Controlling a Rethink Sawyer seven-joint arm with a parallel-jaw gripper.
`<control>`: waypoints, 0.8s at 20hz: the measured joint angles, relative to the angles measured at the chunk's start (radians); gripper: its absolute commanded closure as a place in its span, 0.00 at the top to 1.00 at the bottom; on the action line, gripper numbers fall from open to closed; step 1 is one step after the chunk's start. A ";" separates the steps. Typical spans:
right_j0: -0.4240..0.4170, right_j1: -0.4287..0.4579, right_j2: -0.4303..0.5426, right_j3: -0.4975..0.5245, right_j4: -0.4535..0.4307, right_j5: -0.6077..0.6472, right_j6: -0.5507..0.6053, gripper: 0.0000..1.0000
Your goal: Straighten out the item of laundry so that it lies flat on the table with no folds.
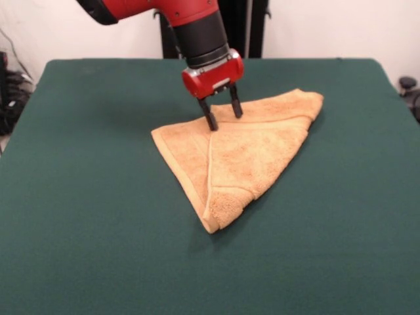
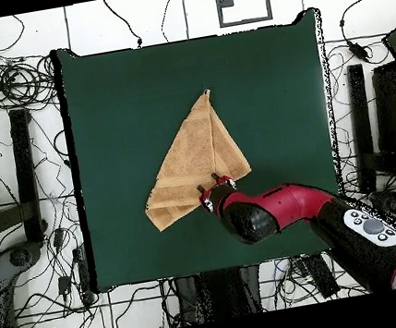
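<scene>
The orange-tan towel (image 1: 246, 147) lies near the middle of the green table (image 1: 98, 216), folded over itself into a rough triangle. One layer overlaps along a hemmed edge that runs to the point nearest the camera. In the overhead view the towel (image 2: 195, 153) points away from the robot's base. My gripper (image 1: 224, 119) comes down from above at the towel's far edge. It is open, with both fingertips (image 1: 212, 124) at or just above the cloth. It also shows in the overhead view (image 2: 216, 185), at the towel's edge nearest the base. No label shows.
The table (image 2: 262, 76) has wide bare felt on all sides of the towel. The robot's black pedestal (image 1: 246, 26) stands behind the far edge. Cables and stands (image 2: 15, 165) lie on the floor around the table.
</scene>
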 measured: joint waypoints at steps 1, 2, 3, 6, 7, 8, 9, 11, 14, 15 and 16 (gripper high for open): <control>0.000 0.000 0.000 0.000 0.000 0.000 0.000 1.00; -0.001 0.000 0.000 0.000 0.000 0.000 0.000 1.00; -0.001 0.000 0.000 0.000 0.000 0.000 0.000 1.00; -0.013 0.001 0.000 0.000 0.000 0.000 0.000 1.00; -0.017 0.002 0.001 0.000 0.000 0.000 0.000 1.00; -0.024 0.001 0.001 0.000 0.000 0.000 0.000 1.00; -0.030 0.002 0.002 0.000 0.000 0.000 0.000 1.00; -0.045 0.002 0.002 -0.001 0.000 0.000 0.000 1.00; -0.061 0.003 0.003 -0.001 0.000 0.000 0.000 1.00; -0.066 0.003 0.003 0.000 0.000 0.000 0.000 1.00; -0.072 0.003 0.005 -0.001 0.000 0.000 0.000 1.00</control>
